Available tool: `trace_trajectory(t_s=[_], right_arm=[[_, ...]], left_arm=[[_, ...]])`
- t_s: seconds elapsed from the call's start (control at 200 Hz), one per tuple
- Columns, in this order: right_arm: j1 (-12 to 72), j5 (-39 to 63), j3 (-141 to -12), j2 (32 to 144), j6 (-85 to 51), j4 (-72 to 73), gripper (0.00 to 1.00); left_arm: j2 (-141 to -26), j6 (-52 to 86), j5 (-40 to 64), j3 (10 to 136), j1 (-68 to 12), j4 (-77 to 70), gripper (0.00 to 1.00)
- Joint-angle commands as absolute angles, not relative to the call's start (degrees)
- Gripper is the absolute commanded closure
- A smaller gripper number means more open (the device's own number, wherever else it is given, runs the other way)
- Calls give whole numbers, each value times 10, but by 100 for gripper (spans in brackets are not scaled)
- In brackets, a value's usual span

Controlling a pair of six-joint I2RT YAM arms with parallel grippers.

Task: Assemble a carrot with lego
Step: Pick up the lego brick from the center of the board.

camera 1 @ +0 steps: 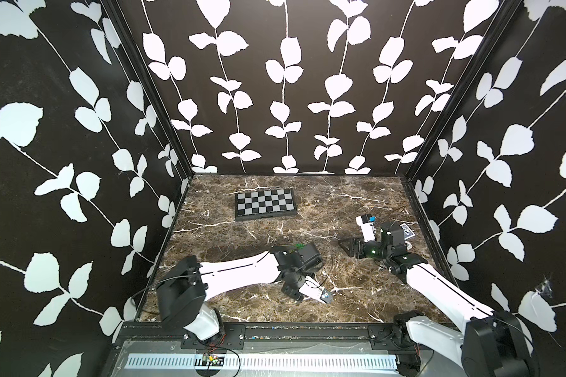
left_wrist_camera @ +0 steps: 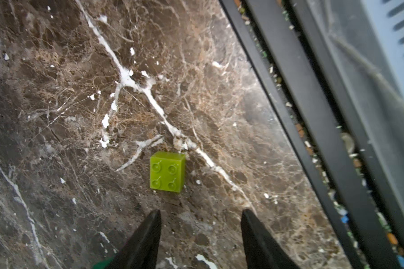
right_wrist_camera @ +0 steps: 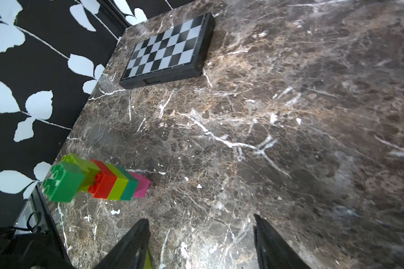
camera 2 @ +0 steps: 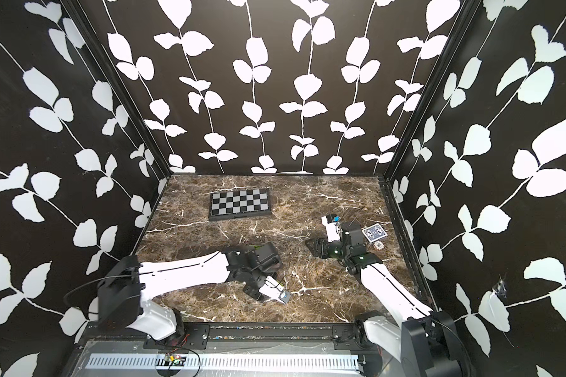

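The carrot [right_wrist_camera: 98,180] is a stack of bricks: green and lime on top, then red, lime and green bands. Its pink tip rests on the marble. In both top views only its green top [camera 1: 297,244] pokes out behind the left wrist [camera 1: 294,261]. A loose lime lego brick [left_wrist_camera: 168,171] lies studs up on the table. My left gripper [left_wrist_camera: 201,212] hangs open just short of that brick and holds nothing. My right gripper [right_wrist_camera: 200,217] [camera 1: 343,246] is open and empty. It points across the table, with the carrot off to one side of it.
A chequered board [camera 1: 264,203] [right_wrist_camera: 166,49] lies at the back left of the marble table. A blue card box [camera 2: 374,233] sits by the right wall behind the right wrist. The black front rail [left_wrist_camera: 313,116] runs close to the lime brick.
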State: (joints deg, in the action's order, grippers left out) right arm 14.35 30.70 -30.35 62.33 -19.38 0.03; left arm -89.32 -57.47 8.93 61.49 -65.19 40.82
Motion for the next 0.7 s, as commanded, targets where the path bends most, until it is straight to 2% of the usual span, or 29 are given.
trace_trajectory(t_s=[0.0,0.375,0.695], right_arm=[[129,321,-288,621,-206,16,30],[125,348,-276,634,-212,40,31],[125,356,-260,625,-214,41,31]], left_arm=[[-933,-620,53,651,-653,428,41],[-1020,-628,85,656,-629,364,39],[-1028,-599,105,612,-626,297,46]])
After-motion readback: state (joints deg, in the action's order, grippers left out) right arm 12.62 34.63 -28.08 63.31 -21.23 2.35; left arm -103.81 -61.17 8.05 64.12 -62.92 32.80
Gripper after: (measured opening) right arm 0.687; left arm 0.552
